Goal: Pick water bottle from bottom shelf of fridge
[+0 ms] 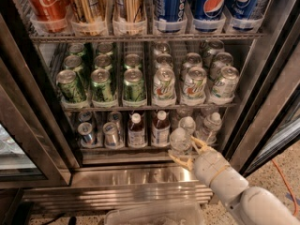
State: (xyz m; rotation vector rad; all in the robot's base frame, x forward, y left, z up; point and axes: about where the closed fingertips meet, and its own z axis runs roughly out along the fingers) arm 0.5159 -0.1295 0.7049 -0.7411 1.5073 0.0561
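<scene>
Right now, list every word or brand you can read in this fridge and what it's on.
"Coca-Cola" (partly shown): red can, top left.
"pepsi": blue cans, top right.
Too blurred to read: green cans, pale cans, bottle labels.
No text seen: water bottle, at the pincer by the bottom shelf.

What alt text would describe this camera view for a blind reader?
A white robot arm's gripper clasps a small clear water bottle at the front of the bottom shelf of the fridge. Green cans stand on the rack above, and Pepsi cans higher up.
</scene>
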